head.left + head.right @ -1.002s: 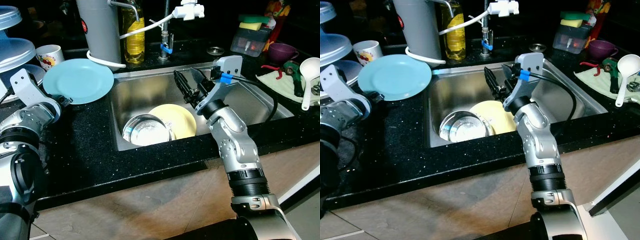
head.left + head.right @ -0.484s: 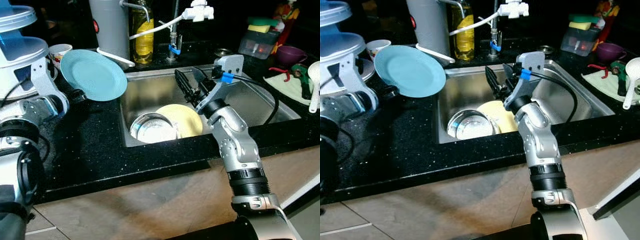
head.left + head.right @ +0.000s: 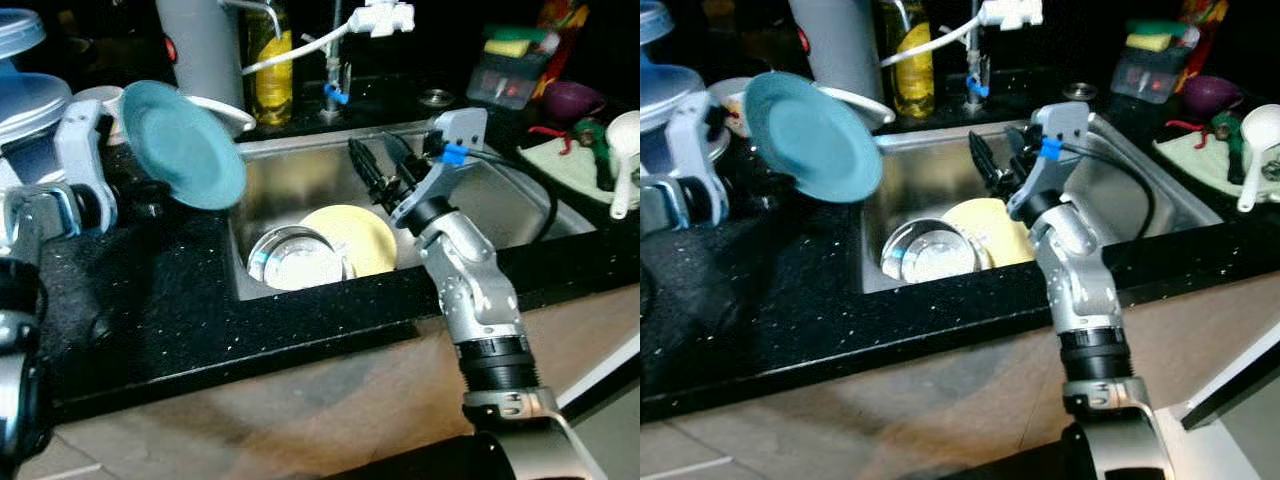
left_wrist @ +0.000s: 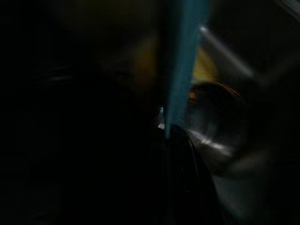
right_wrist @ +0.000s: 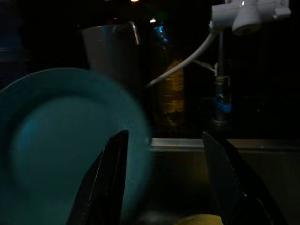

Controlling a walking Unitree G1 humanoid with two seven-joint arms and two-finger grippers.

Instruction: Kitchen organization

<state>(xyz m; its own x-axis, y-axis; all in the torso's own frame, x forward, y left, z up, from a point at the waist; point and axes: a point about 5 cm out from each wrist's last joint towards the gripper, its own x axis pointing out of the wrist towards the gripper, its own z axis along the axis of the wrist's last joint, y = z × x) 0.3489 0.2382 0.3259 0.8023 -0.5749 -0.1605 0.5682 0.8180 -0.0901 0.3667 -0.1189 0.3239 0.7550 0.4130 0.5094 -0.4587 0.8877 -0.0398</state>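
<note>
My left gripper (image 3: 143,203) is shut on the lower edge of a teal plate (image 3: 185,145), which it holds tilted steeply above the black counter just left of the sink (image 3: 290,185). The left wrist view shows the plate (image 4: 180,56) edge-on. A yellow plate (image 3: 350,235) and a steel bowl (image 3: 293,268) lie in the sink. Above the sink's middle, my right gripper (image 3: 370,147) hovers open with nothing between its fingers (image 5: 112,173). The teal plate (image 5: 65,145) is in its wrist view.
A grey jug (image 3: 195,45), an oil bottle (image 3: 268,70) and a faucet (image 3: 375,18) stand behind the sink. A sponge holder (image 3: 505,75), a purple cup (image 3: 570,100), a cloth (image 3: 570,160) and a white ladle (image 3: 622,140) are at the right. Stacked containers (image 3: 25,100) stand at far left.
My left gripper has tipped the teal plate from lying nearly flat to steeply on edge. The camera has shifted. The right arm has stayed over the sink.
</note>
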